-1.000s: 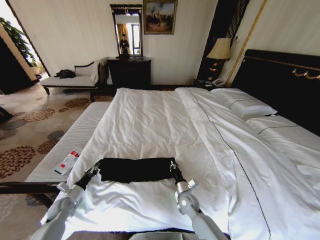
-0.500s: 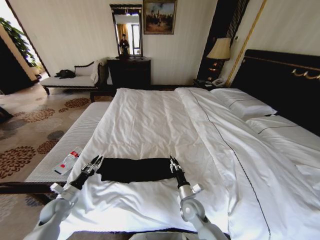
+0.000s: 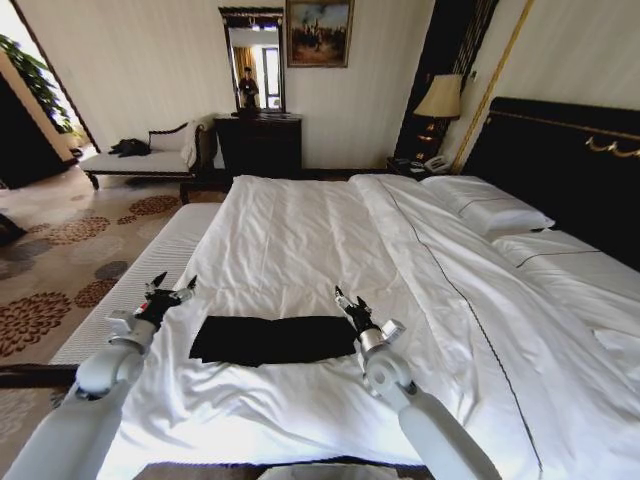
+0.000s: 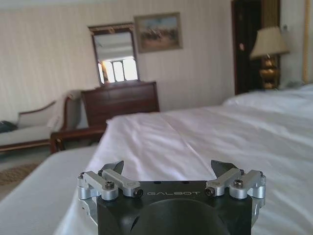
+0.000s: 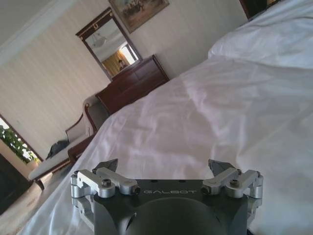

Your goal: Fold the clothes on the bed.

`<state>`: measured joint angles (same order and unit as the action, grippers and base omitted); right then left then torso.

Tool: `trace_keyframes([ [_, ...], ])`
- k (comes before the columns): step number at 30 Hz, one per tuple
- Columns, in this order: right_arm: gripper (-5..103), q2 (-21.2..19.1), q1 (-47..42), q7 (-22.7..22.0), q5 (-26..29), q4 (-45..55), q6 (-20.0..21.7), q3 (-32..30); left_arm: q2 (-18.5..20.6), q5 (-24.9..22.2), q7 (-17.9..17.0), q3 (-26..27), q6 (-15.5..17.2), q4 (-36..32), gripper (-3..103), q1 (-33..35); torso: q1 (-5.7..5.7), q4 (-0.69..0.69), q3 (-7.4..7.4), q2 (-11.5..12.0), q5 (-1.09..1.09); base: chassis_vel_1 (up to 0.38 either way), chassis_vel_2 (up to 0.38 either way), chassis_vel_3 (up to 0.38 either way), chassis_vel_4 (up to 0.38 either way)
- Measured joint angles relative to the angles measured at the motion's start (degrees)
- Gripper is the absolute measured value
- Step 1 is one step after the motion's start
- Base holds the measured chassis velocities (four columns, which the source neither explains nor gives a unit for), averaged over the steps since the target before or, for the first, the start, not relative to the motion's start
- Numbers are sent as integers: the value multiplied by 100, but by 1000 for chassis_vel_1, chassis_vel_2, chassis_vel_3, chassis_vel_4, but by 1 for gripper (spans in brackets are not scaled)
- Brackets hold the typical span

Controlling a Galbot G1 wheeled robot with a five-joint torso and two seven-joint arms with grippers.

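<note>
The clothes [image 3: 272,340], a black T-shirt, lie as a narrow folded band across the near part of the bed [image 3: 300,230]. No lettering shows on them. My left gripper [image 3: 174,284] hovers open above and beyond the band's left end, clear of it. My right gripper [image 3: 347,298] stands open just past the band's right end, also holding nothing. In the left wrist view my left gripper [image 4: 167,166] has its fingers spread wide over white duvet. The right wrist view shows my right gripper [image 5: 163,165] spread the same way.
A pale padded bench [image 3: 150,270] runs along the bed's left side, with patterned carpet [image 3: 60,260] beyond. Pillows [image 3: 485,210] and a dark headboard [image 3: 560,160] are at the right. A dark dresser [image 3: 258,145], a chaise [image 3: 140,160] and a lamp [image 3: 440,98] stand by the far wall.
Both grippers were at the ends of the black band; they have since lifted off it and moved up and away with fingers open. The band stays flat on the bed.
</note>
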<state>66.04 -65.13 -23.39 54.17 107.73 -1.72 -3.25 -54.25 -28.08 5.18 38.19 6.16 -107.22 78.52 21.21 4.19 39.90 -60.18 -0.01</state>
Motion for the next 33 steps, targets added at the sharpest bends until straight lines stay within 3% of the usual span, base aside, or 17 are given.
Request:
trace_keyframes([
  [7,100,-10,-607,-1,-630,-73,9,153,-201,632,142,-255,-267,254,100,451,-1,1,0,0,1,0,0,0,0],
  [9,100,-3,-926,-194,-838,-84,105,171,-332,885,204,-260,-429,380,100,647,-1,1,-1,0,1,0,0,0,0],
  [15,100,-26,-1305,-610,-1092,-55,298,85,-428,1048,498,-144,-806,390,100,1018,-2,0,-2,-1,1,0,0,0,0],
  [22,100,-70,-1809,-912,-1256,266,329,-163,-504,1319,1337,101,-1397,365,100,1520,-2,0,-2,-2,1,0,0,0,0],
  [29,100,-17,-1965,-962,-1398,408,261,-261,-517,1435,1967,208,-1633,386,100,1654,-2,1,-2,-2,1,0,0,0,0],
  [33,100,-6,-1776,-962,-1010,532,223,-388,-492,1273,2320,289,-1717,231,100,1651,-2,0,-1,-2,1,0,0,0,0],
])
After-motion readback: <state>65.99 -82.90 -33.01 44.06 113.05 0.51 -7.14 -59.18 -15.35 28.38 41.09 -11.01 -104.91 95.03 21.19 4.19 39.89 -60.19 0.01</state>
